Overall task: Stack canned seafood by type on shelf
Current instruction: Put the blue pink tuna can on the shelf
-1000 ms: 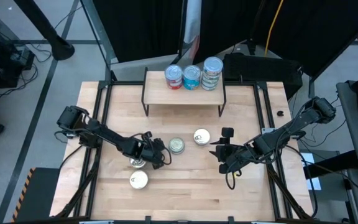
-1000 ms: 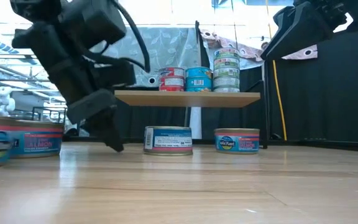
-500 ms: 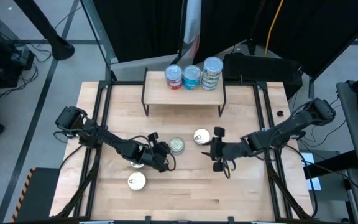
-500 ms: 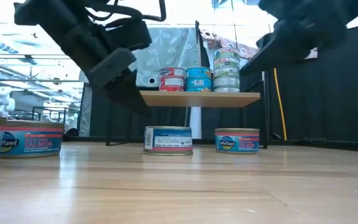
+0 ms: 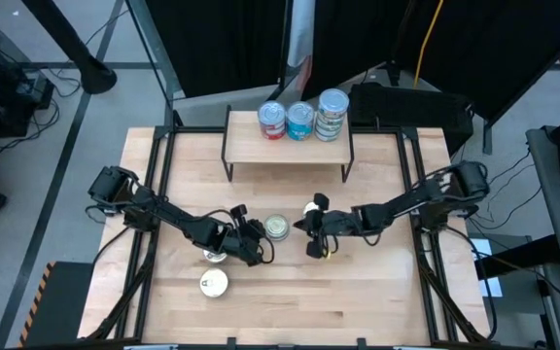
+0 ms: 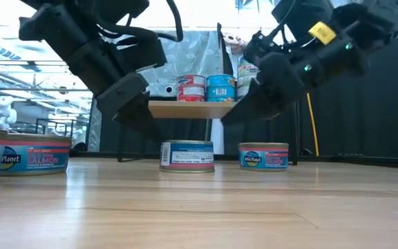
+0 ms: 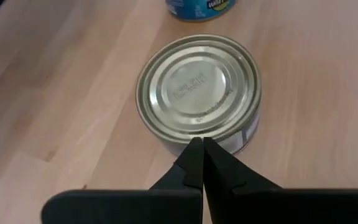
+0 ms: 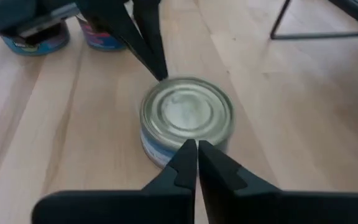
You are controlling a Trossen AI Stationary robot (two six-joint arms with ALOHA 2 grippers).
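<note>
A silver-lidded tin with a blue side [image 5: 276, 227] stands on the table's middle, seen too in the left wrist view [image 7: 197, 90], the right wrist view [image 8: 187, 118] and the low view [image 6: 186, 155]. My left gripper [image 5: 263, 243] [image 7: 202, 144] is shut, its tips just short of this tin on the left and raised above the table [image 6: 150, 124]. My right gripper [image 5: 306, 235] [image 8: 196, 146] is shut too, pointing at the same tin from the right, also raised [image 6: 230, 117]. The shelf [image 5: 290, 146] carries three stacks of tins [image 5: 300, 121].
A second tin [image 5: 314, 209] stands just right of the middle one. Two more tins [image 5: 215, 283] [image 5: 217, 255] sit near the left arm, one partly under it. The two grippers face each other closely across the middle tin. Bare wood lies along the table's near edge.
My right gripper has travelled toward the table's left, from the right half up to the middle tin. My left gripper has risen off the table and shifted a little right, toward the same tin. The front tin near the left arm has moved slightly.
</note>
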